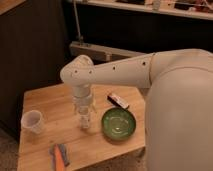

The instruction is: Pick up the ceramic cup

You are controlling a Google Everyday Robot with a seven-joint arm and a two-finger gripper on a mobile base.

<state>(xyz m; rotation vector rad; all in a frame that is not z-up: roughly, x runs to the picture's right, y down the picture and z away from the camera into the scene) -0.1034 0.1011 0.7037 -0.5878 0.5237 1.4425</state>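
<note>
Arm (pixel 170 100): one, white, bulking large at the picture's right edge and reaching leftward over the table, then turning down at its wrist.

Gripper (pixel 84 108): one, hanging straight down from the wrist, its tip held well above the middle of the table (pixel 50 100). Whether the jaws are apart or together cannot be told.

Cup (pixel 32 121): one, small, plain white. It is standing on the tabletop well apart from the jaws, off to their picture-left, near the table's left edge. It is tapering from a wide round rim to a narrower base. Its long axis is running roughly vertical, leaning a little, with the rim facing up. Contents cannot be made out.

Bowl (pixel 119 123): one, green, larger than the cup, resting just beside the jaws on their picture-right. It is showing only its own glossy inner surface.

Packet (pixel 118 100): one, dark and flat, lying beyond the bowl, behind the jaws and to their picture-right.

Blue and orange object (pixel 60 155): one, possibly two strips lying together, sitting in front of the jaws and slightly picture-left, by the table's near edge.

Table: one, light wood, carrying everything listed.
</note>
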